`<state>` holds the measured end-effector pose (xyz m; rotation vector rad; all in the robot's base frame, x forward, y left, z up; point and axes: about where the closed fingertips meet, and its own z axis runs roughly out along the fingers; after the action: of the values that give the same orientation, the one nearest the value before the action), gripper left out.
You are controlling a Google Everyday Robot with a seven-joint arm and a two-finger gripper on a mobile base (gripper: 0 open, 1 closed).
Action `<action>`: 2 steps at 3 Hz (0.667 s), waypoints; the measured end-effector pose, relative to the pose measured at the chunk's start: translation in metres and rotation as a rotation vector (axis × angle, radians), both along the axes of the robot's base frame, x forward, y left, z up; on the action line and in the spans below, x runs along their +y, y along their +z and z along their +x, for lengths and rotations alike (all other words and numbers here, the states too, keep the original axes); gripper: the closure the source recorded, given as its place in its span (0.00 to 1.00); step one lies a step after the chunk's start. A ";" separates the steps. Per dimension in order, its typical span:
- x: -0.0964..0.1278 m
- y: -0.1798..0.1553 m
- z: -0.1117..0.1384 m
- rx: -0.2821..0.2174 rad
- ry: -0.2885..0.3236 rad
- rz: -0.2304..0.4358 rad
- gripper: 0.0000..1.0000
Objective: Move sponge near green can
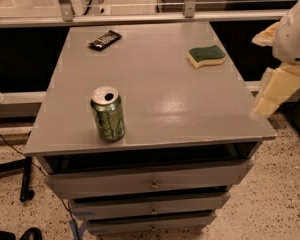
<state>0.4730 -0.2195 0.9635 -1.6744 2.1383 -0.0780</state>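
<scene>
The sponge (206, 55), dark green on top with a pale yellow base, lies flat at the far right of the grey cabinet top (155, 94). The green can (108, 114) stands upright near the front left, its silver top open. My gripper (264, 108) hangs at the right edge of the view, beside the cabinet's front right corner, pointing down and left. It is well to the right of and nearer than the sponge, touches nothing and holds nothing that I can see.
A dark flat snack-bar wrapper (105, 39) lies at the far left of the top. Drawers (150, 184) sit below the front edge. A metal rail (140, 18) runs behind the cabinet. A black stand leg (25, 179) is on the floor at left.
</scene>
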 end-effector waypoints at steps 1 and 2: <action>0.003 -0.014 0.054 -0.068 0.017 0.103 0.00; 0.011 -0.026 0.109 -0.099 0.014 0.217 0.00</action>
<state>0.5819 -0.2082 0.9379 -1.5283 1.9839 0.0719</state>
